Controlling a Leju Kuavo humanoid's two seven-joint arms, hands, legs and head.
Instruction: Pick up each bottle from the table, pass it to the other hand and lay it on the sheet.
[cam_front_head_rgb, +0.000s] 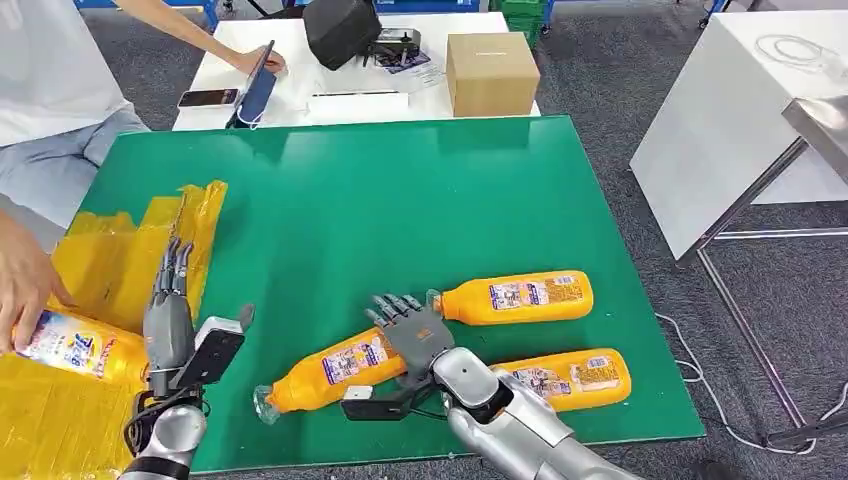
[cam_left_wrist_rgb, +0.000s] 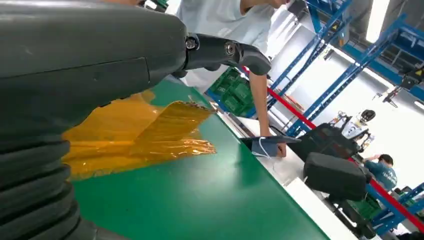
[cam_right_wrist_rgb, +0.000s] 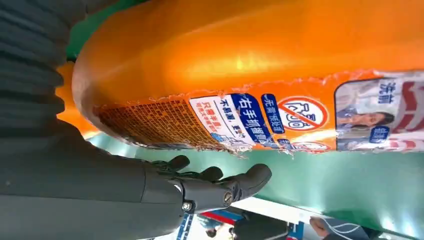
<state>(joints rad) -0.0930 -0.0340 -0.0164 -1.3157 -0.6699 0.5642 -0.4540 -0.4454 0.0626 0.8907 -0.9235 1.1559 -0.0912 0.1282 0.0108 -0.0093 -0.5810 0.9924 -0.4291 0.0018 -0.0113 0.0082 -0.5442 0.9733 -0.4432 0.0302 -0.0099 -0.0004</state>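
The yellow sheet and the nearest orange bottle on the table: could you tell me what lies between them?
In the head view, the left robot hand, fingers straight and holding nothing, stands over the right edge of the yellow sheet, with bare green table between the sheet and the nearest orange bottle.

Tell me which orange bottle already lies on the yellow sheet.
The bottle under the person's hand, at the table's left edge on the yellow sheet. The three other bottles lie on bare green mat by the right hand.

Bright even light, glare on bottle (cam_right_wrist_rgb: 260, 45) (close-up soft)
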